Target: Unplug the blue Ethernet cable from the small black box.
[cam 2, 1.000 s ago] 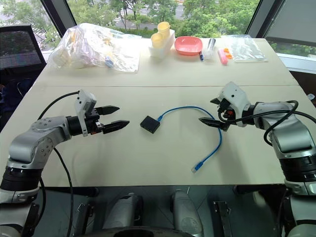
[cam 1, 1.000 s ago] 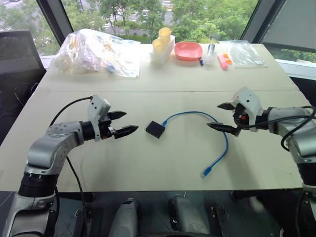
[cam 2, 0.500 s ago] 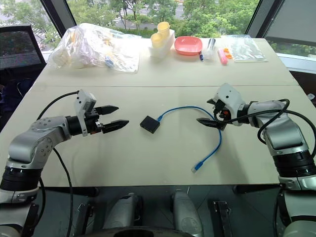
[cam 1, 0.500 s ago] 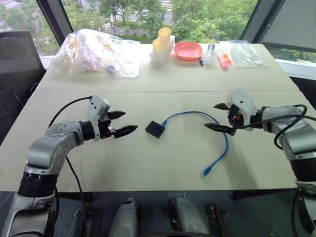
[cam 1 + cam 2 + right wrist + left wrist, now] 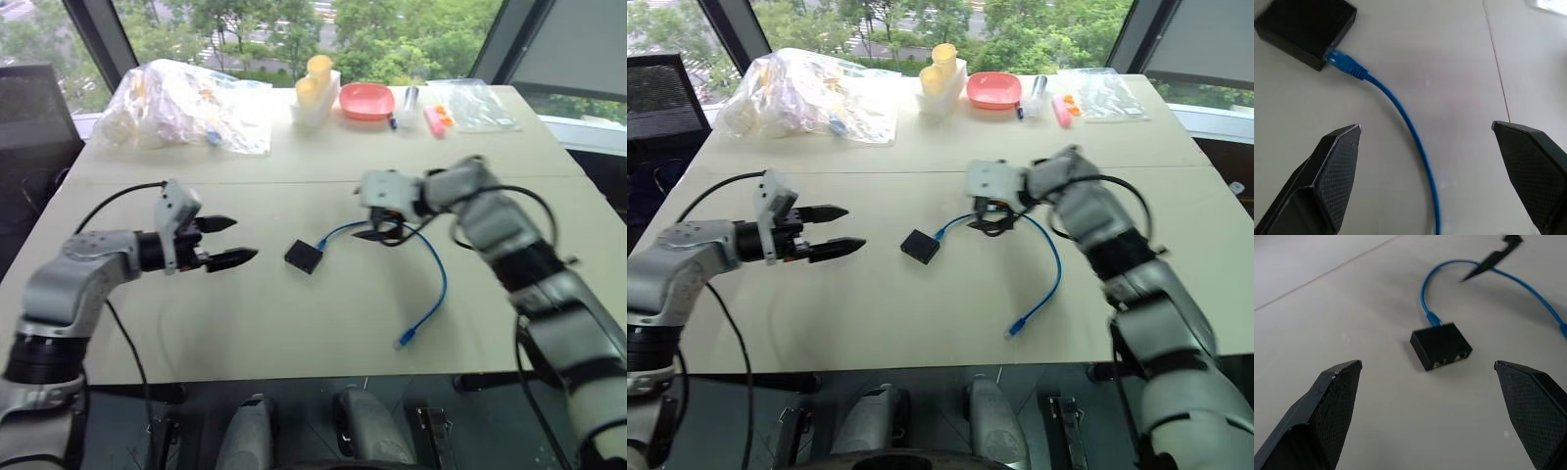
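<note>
Hovering over blue Ethernet cable (image 5: 437, 277) — right gripper (image 5: 384, 223) open; left gripper (image 5: 233, 242) open — cable plugged into small black box (image 5: 305, 257).

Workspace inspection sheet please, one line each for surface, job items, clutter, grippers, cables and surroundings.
surface: beige table, seam across the middle.
job's things: blue Ethernet cable plugged into the small black box; free plug near front edge.
clutter: plastic bags, yellow cups, pink bowl along far edge.
grippers: left gripper open, beside the box; right gripper open, over the cable.
cables: black arm cables.
surroundings: windows, trees outside.
</note>
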`<state>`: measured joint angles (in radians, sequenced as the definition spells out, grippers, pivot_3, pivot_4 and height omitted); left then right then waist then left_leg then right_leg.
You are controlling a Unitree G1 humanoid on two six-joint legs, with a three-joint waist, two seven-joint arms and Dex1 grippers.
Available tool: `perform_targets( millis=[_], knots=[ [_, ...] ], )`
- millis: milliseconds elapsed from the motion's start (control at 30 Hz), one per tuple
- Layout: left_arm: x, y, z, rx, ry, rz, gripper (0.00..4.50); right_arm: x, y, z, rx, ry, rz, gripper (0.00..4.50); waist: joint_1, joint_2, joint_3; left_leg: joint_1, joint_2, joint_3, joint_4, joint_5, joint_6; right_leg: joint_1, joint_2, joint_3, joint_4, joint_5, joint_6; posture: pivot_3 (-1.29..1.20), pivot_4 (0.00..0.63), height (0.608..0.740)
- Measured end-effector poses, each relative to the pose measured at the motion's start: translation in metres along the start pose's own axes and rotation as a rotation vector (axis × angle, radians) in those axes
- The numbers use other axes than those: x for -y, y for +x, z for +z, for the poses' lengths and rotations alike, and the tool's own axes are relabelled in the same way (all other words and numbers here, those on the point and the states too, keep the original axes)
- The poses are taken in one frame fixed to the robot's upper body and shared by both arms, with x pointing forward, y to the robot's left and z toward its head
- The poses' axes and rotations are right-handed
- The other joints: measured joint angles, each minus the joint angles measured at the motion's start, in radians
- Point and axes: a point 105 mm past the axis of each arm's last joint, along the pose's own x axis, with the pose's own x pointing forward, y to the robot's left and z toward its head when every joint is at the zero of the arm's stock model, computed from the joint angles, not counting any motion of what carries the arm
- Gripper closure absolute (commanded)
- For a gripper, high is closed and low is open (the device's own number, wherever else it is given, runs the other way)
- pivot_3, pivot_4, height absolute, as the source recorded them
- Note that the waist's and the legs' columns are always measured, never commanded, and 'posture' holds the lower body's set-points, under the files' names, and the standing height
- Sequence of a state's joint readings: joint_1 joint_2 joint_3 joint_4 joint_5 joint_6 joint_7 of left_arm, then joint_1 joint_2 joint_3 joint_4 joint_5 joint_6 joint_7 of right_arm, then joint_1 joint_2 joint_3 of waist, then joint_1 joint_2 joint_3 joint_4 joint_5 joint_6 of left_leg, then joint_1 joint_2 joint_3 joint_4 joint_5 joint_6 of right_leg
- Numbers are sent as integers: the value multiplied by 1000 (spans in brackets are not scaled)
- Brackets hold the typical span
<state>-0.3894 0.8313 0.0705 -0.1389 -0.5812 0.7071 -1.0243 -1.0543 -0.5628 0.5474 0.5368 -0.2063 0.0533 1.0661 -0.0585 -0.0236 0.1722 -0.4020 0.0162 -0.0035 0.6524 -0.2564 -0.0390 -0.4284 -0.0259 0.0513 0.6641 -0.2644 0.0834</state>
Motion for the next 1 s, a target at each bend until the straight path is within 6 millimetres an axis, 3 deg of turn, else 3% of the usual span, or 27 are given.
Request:
perform_targets(
  millis=[100, 367, 567, 800, 1000],
  knots=[
    [7, -8, -10, -50, -13, -33, 0, 7, 22, 14, -20, -147, 58, 44, -3, 0, 0, -2, 0, -2, -1, 0, 0, -2, -2, 0, 0, 0, 0, 0, 150, 735],
    [8, -8, -16, -9, -35, 43, 0, 3, 39, 24, -58, -405, 170, 44, 13, 0, 0, -4, 0, -3, 0, 0, 0, -3, -4, -1, 0, 0, 0, 0, 150, 735],
    [15, -7, -17, 2, -39, 61, 0, 2, 34, 26, -89, -527, 240, 44, 13, 0, 0, -3, 0, -4, 0, 0, 0, -3, -3, -1, 1, 0, 0, 0, 150, 735],
    [15, -7, -20, 9, -52, 93, 0, 14, 10, 32, -43, -473, 269, 44, 12, 0, 0, -3, 1, -4, 0, 0, 0, -3, -4, -1, 1, 0, 0, 0, 150, 735],
    [16, -6, -20, 16, -52, 96, 0, -2, 8, 29, -7, -422, 371, 44, 13, 0, 0, -2, 1, -4, 0, 0, 0, -2, -4, -1, 1, 0, 0, 0, 150, 735]
  ],
)
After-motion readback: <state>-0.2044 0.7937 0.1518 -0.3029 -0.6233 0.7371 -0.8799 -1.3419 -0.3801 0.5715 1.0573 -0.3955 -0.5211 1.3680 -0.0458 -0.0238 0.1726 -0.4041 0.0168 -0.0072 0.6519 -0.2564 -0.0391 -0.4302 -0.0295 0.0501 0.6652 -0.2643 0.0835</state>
